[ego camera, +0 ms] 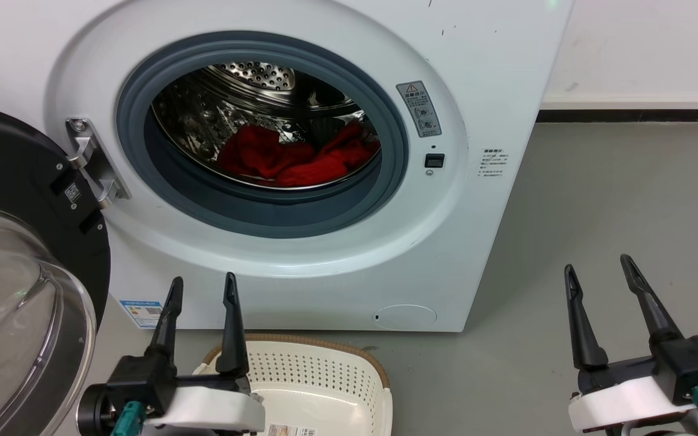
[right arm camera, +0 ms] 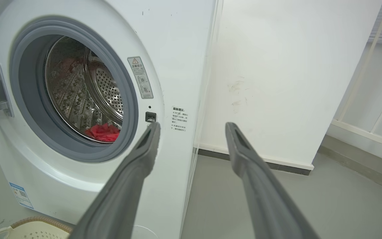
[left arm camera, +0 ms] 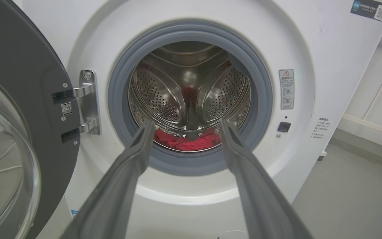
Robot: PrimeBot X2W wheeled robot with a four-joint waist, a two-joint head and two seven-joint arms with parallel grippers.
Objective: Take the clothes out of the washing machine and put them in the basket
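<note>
Bright red clothes (ego camera: 291, 158) lie bunched at the bottom of the steel drum of the white washing machine (ego camera: 476, 242), whose door (ego camera: 16, 290) hangs open to the left. The clothes (left arm camera: 186, 141) show through the porthole between my left fingers, and a red patch of the clothes (right arm camera: 103, 132) shows in the right wrist view. The cream basket (ego camera: 319, 375) sits on the floor under the porthole. My left gripper (ego camera: 202, 284) is open, low in front of the machine above the basket's left end. Off to the machine's right my right gripper (ego camera: 597, 269) stands open over the floor. Both are empty.
The open glass door juts out at my left, close to the left arm. Grey floor (ego camera: 615, 200) stretches right of the machine to a white wall (ego camera: 640, 54) with a dark skirting. A grey rubber seal (ego camera: 264, 206) rings the porthole.
</note>
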